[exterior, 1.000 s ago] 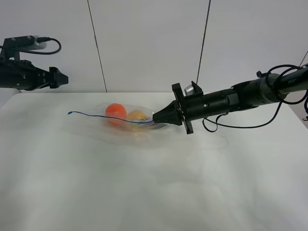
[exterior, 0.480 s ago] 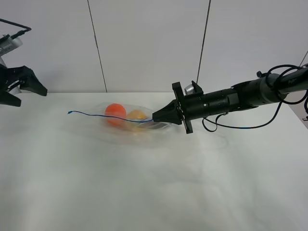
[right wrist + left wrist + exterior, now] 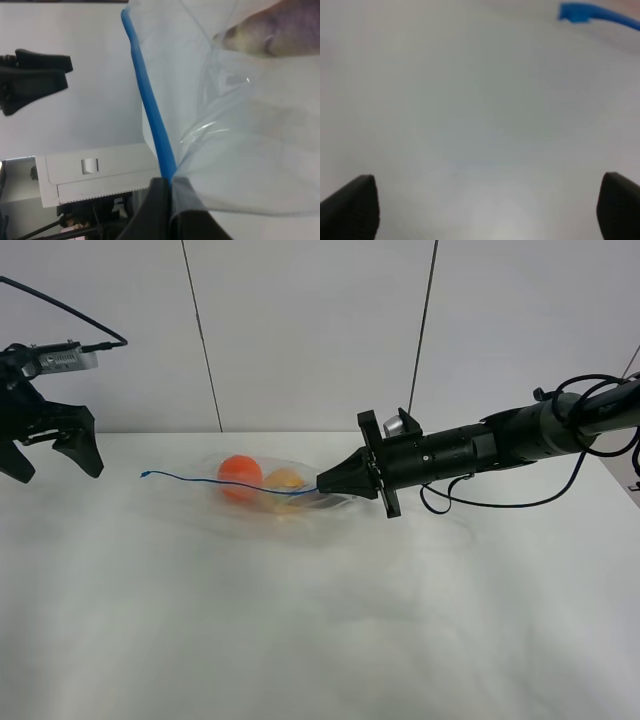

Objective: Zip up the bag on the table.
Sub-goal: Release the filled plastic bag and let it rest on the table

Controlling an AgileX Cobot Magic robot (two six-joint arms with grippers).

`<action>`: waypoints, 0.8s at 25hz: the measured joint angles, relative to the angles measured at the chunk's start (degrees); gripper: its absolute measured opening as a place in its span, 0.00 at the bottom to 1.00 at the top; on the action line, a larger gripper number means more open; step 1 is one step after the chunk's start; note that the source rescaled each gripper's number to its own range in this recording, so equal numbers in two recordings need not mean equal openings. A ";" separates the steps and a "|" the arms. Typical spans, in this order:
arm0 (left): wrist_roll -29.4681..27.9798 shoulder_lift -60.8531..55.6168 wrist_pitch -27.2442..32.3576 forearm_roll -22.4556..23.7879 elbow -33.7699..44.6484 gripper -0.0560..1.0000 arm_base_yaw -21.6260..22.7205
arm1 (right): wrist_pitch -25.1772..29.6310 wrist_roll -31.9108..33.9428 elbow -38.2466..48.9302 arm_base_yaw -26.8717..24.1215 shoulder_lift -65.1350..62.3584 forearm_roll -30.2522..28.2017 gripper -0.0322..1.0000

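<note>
The clear bag [image 3: 262,496] lies on the white table [image 3: 300,640], with an orange ball [image 3: 239,469] and a yellow item [image 3: 285,480] inside. Its blue zipper strip [image 3: 215,481] runs from a free left end [image 3: 146,475] to my right gripper [image 3: 322,483], which is shut on the strip's right end. The right wrist view shows the strip [image 3: 149,110] entering the shut fingertips [image 3: 167,197], with purple produce [image 3: 287,25] in the plastic. My left gripper [image 3: 55,462] is open, hanging left of the strip's free end and apart from it. In the left wrist view that end [image 3: 575,12] lies beyond the open fingers [image 3: 350,212].
The table's back edge meets a white panelled wall [image 3: 310,330]. The right arm [image 3: 480,450] and its cable [image 3: 500,502] stretch across the back right of the table. White equipment [image 3: 95,175] shows past the table in the right wrist view.
My left gripper has swung from pointing sideways high at the far left to pointing down with its jaws open, lower and nearer the strip's free end. The right gripper and bag have stayed still.
</note>
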 joint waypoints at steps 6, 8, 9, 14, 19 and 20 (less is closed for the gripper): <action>-3.04 -0.81 3.66 0.43 0.29 1.00 -0.22 | 0.05 0.00 0.00 0.00 0.00 0.00 0.03; -4.05 -2.87 3.66 0.43 1.35 1.00 -0.26 | 0.05 0.00 0.00 0.00 0.00 0.00 0.03; -4.26 -4.58 3.66 0.43 2.42 1.00 -0.26 | 0.05 0.00 0.00 0.00 0.00 0.00 0.03; -4.64 -17.34 3.66 0.70 12.96 1.00 -0.44 | 0.05 0.05 0.00 0.00 0.00 0.39 0.03; -4.66 -34.46 3.81 2.54 27.70 1.00 -0.44 | 0.05 0.05 0.00 0.00 0.00 0.39 0.03; -4.74 -37.97 3.81 3.34 30.66 1.00 -0.44 | 0.05 0.05 0.00 0.00 0.00 0.39 0.03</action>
